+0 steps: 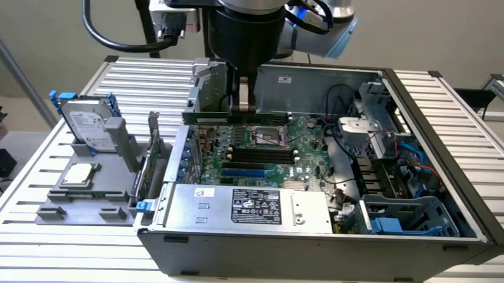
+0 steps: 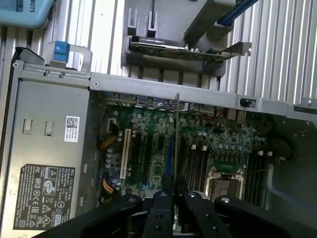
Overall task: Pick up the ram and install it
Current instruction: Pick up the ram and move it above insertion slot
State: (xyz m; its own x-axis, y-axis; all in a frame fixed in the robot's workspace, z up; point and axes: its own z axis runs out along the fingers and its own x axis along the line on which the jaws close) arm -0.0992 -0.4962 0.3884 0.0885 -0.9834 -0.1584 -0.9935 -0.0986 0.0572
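Since my claw (image 1: 246,109) is clamped on the ram (image 1: 206,118), I read its long axis as parallel to the black slots (image 1: 256,157) below.

Above the computer case (image 1: 315,253), the arm (image 1: 248,29) is cut off by the picture's edge. The jaws cover part of the ram (image 1: 208,118) over the case's rear. In the wrist view the ram shows edge-on, its held end hidden between them. The print on the power supply label (image 1: 256,207) at the case's front is too small to read.
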